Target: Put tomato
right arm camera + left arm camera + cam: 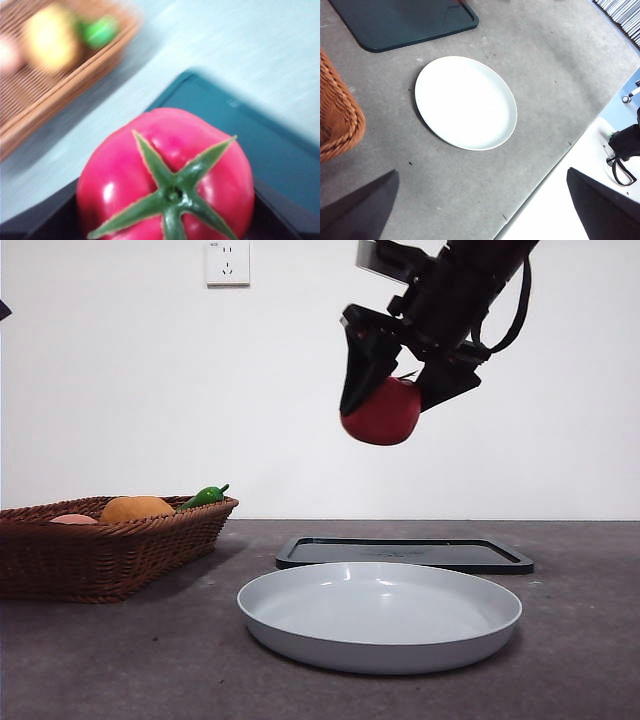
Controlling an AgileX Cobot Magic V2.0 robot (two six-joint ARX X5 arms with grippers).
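We see the right gripper (392, 390) high above the table, its two black jaws clamped on either side of the tomato (382, 412), which hangs in the air behind the grey plate (380, 616). In the right wrist view the tomato (167, 175) fills the space between the jaws, green star-shaped stem facing the camera. Behind the plate lies a flat dark tray (405, 553). At the left stands a wicker basket (100, 550) holding an orange fruit (136, 508), a small green pepper (206, 496) and a pinkish item we cannot identify. The left gripper (480, 210) waits above the near table edge, its jaws spread wide with nothing between them. A white wall socket (227, 262) sits on the back wall.
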